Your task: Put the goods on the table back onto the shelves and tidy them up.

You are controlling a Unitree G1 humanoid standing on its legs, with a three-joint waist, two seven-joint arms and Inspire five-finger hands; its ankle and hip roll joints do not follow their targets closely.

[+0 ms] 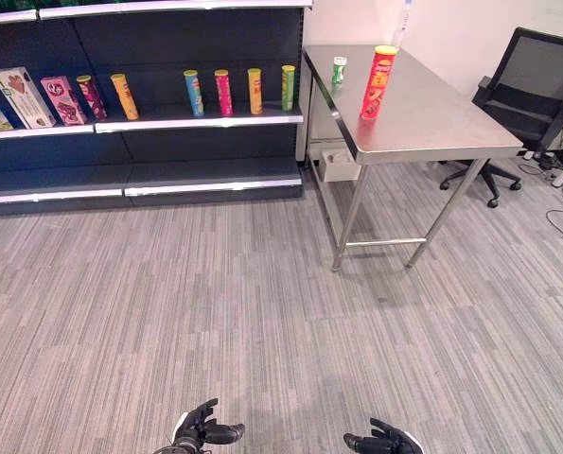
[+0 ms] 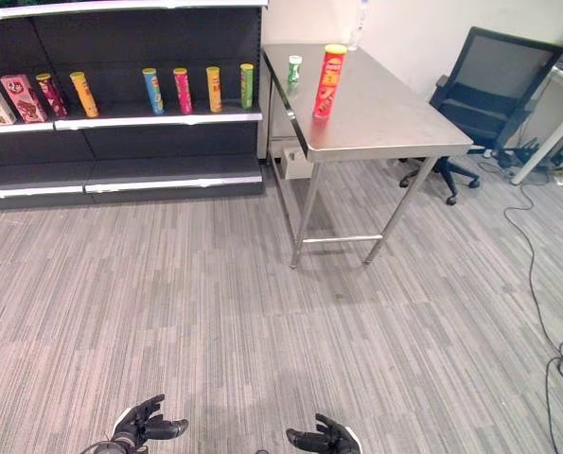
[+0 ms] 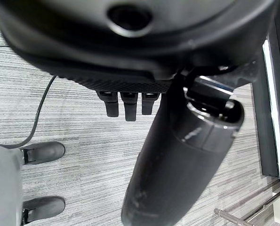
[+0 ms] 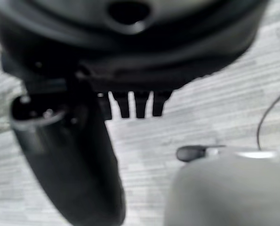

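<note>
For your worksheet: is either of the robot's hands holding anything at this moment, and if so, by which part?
Nothing is held. The left hand and right hand hang open above the floor; the red can and green can stand on the table.

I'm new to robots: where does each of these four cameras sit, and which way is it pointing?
Left eye view: on the head, looking down and ahead at the shelf, steel table, red can and green can; left hand and right hand at the bottom.
Right eye view: beside it, same scene slightly offset.
Left wrist view: on the left wrist, along its open hand toward the carpet.
Right wrist view: on the right wrist, likewise.
Shared: both eyes show the table and cans; both wrists show carpet.
</note>
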